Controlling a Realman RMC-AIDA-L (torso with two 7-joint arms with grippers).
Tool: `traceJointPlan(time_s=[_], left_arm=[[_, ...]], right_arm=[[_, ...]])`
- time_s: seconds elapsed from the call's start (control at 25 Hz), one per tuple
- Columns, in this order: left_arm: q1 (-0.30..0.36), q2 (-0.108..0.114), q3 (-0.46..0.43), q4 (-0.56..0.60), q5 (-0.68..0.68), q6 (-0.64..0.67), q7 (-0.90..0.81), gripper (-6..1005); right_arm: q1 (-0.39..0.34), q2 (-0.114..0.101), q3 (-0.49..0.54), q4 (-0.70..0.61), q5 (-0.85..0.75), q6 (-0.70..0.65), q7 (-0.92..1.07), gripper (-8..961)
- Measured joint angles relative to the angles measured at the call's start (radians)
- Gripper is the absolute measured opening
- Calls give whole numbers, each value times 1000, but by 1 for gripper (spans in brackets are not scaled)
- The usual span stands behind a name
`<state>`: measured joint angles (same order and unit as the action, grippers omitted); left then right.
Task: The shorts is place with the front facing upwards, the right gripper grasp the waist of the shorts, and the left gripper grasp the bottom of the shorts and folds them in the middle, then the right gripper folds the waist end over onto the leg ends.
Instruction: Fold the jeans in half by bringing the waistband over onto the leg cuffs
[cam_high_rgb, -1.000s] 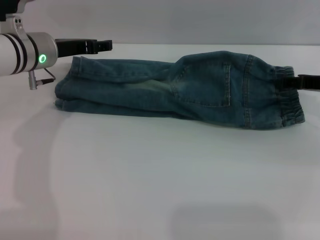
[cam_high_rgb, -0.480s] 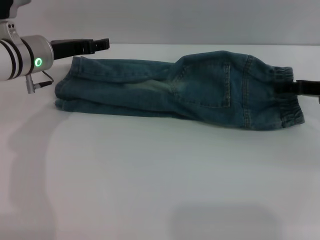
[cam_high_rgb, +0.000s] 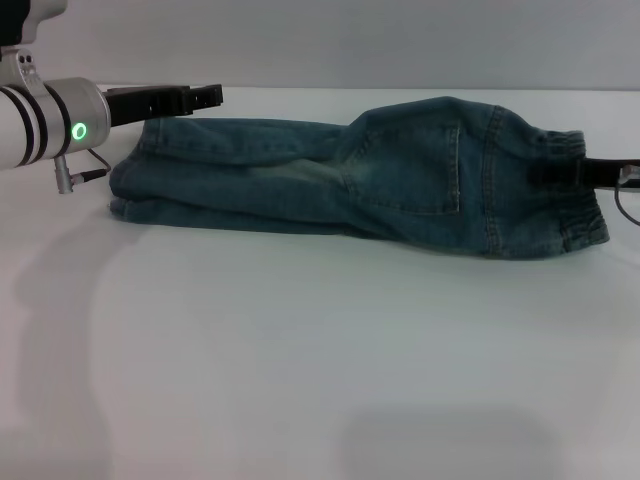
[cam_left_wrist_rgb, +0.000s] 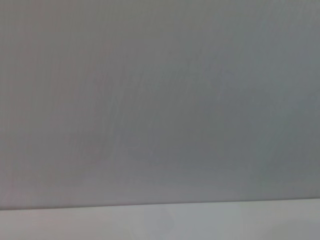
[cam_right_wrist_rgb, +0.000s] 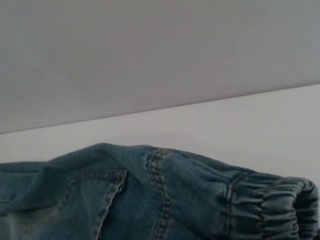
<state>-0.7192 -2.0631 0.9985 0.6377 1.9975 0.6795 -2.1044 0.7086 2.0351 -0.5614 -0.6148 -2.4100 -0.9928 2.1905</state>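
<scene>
Only the shorts block the far table (its near half lies open).

- The head camera looks forward and down from well back, taking in the white table and the full length of the shorts.
- The left wrist camera faces the bare grey wall — only a strip of table edge shows.
- The right wrist camera sits low and close over the waist of the shorts — a part the head view shares.
</scene>
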Motion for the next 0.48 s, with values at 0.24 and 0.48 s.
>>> traceJointPlan(time_s=[0.24,0.48], left_arm=[[6,0,0,0,-6,4,-1,813],[6,0,3,1,-13,5,0,813]], right_arm=[[6,1,0,5,3,7,-1,570],[8,18,-1,3,6,24,-55,561]])
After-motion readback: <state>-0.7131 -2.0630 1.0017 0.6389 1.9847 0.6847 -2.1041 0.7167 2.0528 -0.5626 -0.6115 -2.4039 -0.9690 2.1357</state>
